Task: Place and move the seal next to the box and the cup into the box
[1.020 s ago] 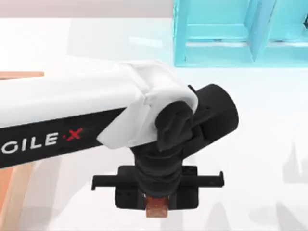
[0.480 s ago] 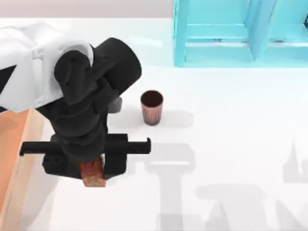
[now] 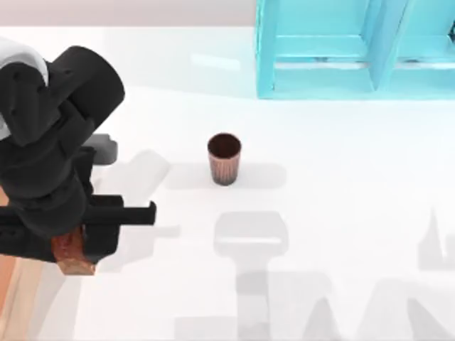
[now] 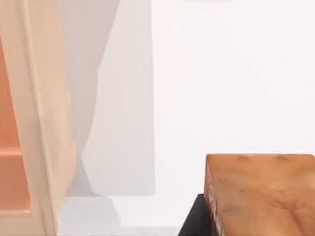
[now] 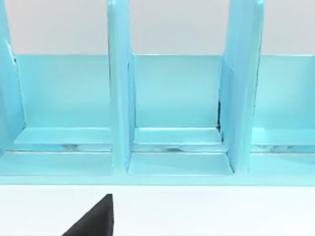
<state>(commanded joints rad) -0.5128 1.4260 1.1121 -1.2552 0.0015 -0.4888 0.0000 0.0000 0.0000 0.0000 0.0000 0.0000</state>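
Nearest the bottom left of the top view, the left gripper [image 3: 71, 245] hung over the table [image 3: 341, 213] with its jaws clamped on the seal [image 3: 71, 254], a glossy reddish-brown block poking out beneath the black fingers. The seal sat just to the right of the pale rim of the box [image 3: 8, 284], the shallow orange tray at the table's left edge; in the left wrist view the seal [image 4: 261, 194] showed as a flat-topped chunk with the box rim [image 4: 44, 123] off to one side across a strip of bare table. The step in hand looked like carrying the seal to a spot beside the box; the next move would call for lowering it onto the table just outside the rim and letting go. Its long axis could not be judged. Farther back, near the middle, the ribbed cup [image 3: 225, 159] stood upright, mouth up, well apart from the box. Farthest off stood a turquoise shelf [image 3: 355, 50], which the right wrist view faced.
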